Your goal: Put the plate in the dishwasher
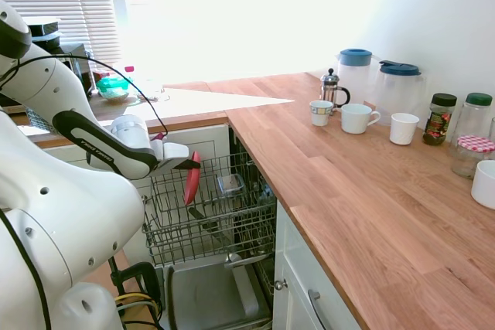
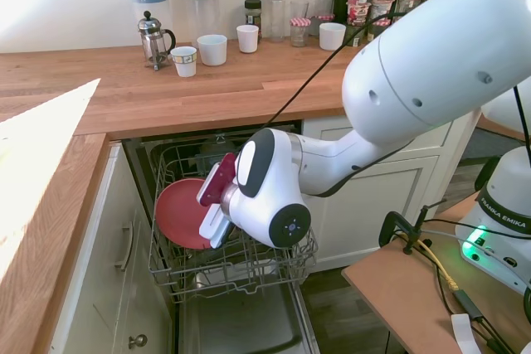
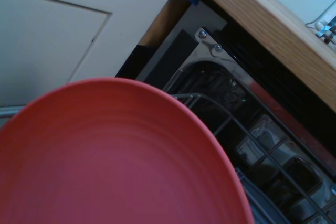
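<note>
I am holding the plate (image 2: 181,213) on edge over the rack (image 2: 249,267), gripper (image 2: 217,196) clamped on its rim; lowering straight between the wires is advisable.

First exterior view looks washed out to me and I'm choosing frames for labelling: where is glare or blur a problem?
First exterior view: window glare bleaches the back wall and far countertop. Second exterior view: sunlight bleaches the countertop on the left, the plate sharp in the dishwasher rack. Wrist view: plate close and soft, colours bluish.
</note>
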`<state>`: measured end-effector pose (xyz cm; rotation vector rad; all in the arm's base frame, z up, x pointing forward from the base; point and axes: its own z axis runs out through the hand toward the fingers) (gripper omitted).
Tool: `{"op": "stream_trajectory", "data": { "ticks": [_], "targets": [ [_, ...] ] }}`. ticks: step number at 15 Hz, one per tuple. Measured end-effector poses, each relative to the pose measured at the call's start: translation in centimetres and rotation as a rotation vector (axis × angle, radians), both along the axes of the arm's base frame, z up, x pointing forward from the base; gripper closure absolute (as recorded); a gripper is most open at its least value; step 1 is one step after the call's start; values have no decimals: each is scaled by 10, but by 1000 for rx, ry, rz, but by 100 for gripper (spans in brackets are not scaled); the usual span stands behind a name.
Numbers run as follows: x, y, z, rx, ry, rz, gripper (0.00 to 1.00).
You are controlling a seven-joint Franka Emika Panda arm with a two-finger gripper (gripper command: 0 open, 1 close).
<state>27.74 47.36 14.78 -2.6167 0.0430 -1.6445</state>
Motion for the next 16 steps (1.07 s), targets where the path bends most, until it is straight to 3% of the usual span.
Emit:
{"op": "stream_trajectory", "data": {
  "ticks": [1, 2, 5, 11, 16],
  "targets": [
    [2, -2, 0, -1, 3, -3, 100],
    [4, -3, -1, 2, 12, -8, 0],
    [5, -4, 3, 35, 82, -66, 0],
    [-20, 3, 5, 22, 234, -158, 0],
    [-16, 10, 28, 28, 346, -236, 0]
  ]
}}
